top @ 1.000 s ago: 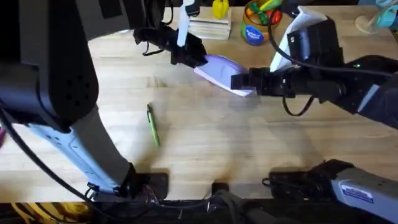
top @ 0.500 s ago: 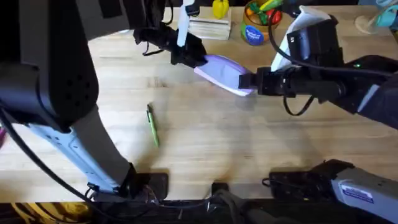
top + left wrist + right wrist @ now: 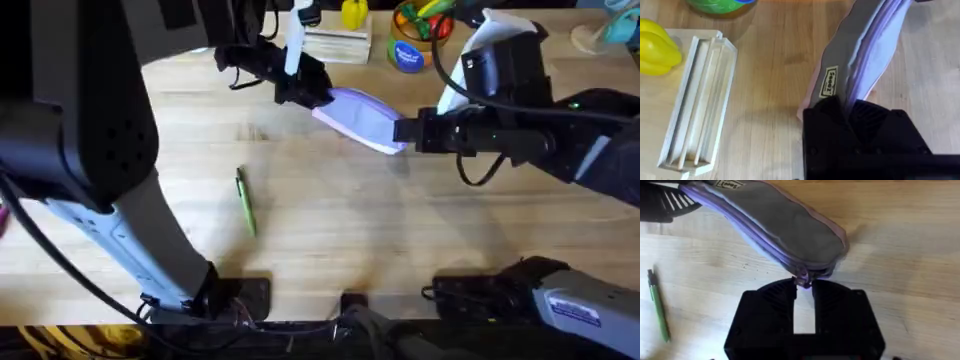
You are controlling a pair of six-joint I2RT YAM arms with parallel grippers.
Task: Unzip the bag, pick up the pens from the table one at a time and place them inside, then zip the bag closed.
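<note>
While the bag (image 3: 362, 117) is pinned between both arms, this looks to me like the very start of the job, the unzip step, with nothing packed yet. The left gripper (image 3: 318, 98) has its jaws pinching one end of the pouch, and in the left wrist view the lavender fabric runs straight out from between the black fingers (image 3: 827, 112), next to a small yellow label. At the opposite end, the right gripper (image 3: 404, 131) has its jaws nearly together with a narrow gap, and the zip pull (image 3: 803, 281) sits right at their tips; I can't quite tell if they're actually nipping it or just touching it. The zip line along the pouch still looks shut for all I can see, so I'd say unzipping isn't done. The green pen (image 3: 245, 201) lies loose on the worktop (image 3: 330, 240), well away from both sets of jaws, on the near side of the left ones. I can't pick out any dark pens. So still to go: open it, load pens one at a time, zip it back up. As for containers, the pouch shows nothing inside, and there's a colourful tub (image 3: 412, 40) of bits plus a pale wooden crate beyond the bag, neither involved.
</note>
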